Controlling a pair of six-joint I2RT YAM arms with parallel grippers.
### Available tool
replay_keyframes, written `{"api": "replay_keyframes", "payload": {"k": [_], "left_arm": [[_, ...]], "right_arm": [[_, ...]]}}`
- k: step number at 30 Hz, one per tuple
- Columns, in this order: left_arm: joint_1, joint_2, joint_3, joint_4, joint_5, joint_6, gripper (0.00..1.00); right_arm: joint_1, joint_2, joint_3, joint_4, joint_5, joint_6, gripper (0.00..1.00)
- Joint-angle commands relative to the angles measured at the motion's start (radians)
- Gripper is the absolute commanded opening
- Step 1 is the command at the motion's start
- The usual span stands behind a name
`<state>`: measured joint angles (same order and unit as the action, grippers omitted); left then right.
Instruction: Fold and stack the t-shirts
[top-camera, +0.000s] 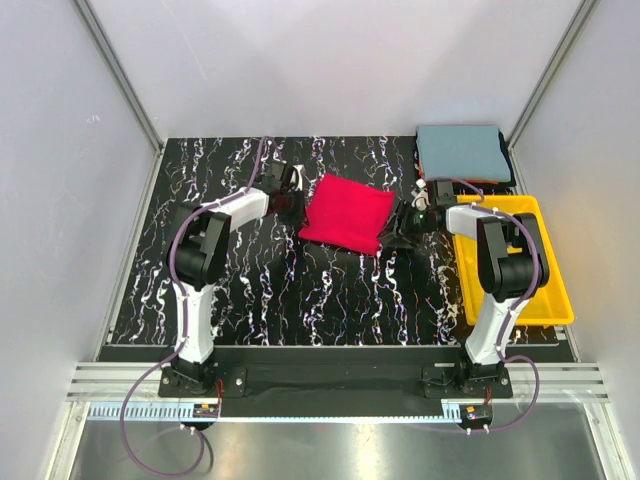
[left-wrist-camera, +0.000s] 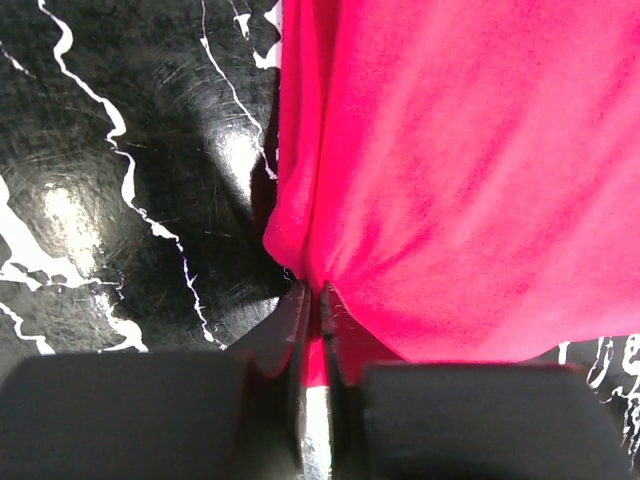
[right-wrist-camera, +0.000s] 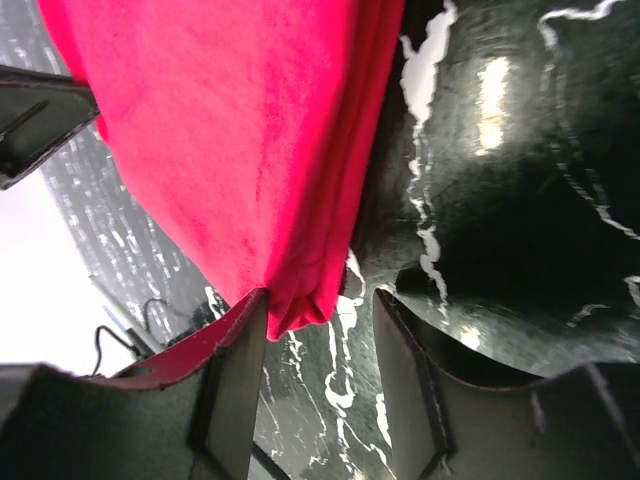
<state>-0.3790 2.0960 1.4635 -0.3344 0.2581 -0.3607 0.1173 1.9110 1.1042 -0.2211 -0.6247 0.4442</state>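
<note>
Red t-shirt (top-camera: 345, 212): folded, mid-surface (top-camera: 300, 290), between both arms. Left pincer (left-wrist-camera: 312, 295): nipped shut on left fold edge. Right pincer (right-wrist-camera: 320, 300): spread open, right corner between jaws (brushing one finger, not clamped). Soft, light, limp cloth; probably sags and unfolds if lifted by single layer. Best to pinch through all layers at thick folded edges, both sides together. Grey-blue t-shirt (top-camera: 462, 150): far right corner, well apart.
</note>
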Motion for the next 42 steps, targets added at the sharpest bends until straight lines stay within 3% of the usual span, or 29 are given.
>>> {"api": "replay_keyframes", "payload": {"k": [1, 5, 9, 11, 13, 15, 21, 32, 42], "left_arm": [[0.005, 0.012, -0.014, 0.057, 0.021, 0.003, 0.04], [-0.003, -0.004, -0.058, 0.069, 0.075, -0.032, 0.02], [-0.027, -0.125, -0.187, 0.069, 0.054, -0.127, 0.03], [-0.034, -0.180, -0.265, 0.090, 0.021, -0.162, 0.25], [-0.032, -0.243, -0.284, 0.103, 0.012, -0.175, 0.36], [-0.028, -0.258, -0.244, 0.097, 0.023, -0.132, 0.44], [0.038, -0.141, 0.001, -0.012, 0.020, 0.006, 0.50], [0.086, 0.168, 0.363, -0.025, 0.174, 0.218, 0.51], [0.086, 0.314, 0.512, -0.017, 0.259, 0.250, 0.54]], "right_arm": [[0.008, -0.004, -0.030, 0.152, -0.079, 0.051, 0.52], [0.012, -0.012, -0.066, 0.207, -0.102, 0.086, 0.49], [0.013, -0.073, -0.119, 0.197, -0.075, 0.093, 0.48], [0.012, -0.114, -0.135, 0.181, -0.063, 0.093, 0.49], [0.012, -0.136, -0.148, 0.160, -0.058, 0.088, 0.51], [0.013, -0.155, -0.153, 0.144, -0.058, 0.073, 0.54], [0.013, -0.141, -0.130, 0.123, -0.076, 0.034, 0.54], [0.013, -0.090, -0.073, 0.072, -0.078, -0.019, 0.54], [0.013, -0.037, -0.058, 0.074, -0.082, -0.030, 0.54]]}}
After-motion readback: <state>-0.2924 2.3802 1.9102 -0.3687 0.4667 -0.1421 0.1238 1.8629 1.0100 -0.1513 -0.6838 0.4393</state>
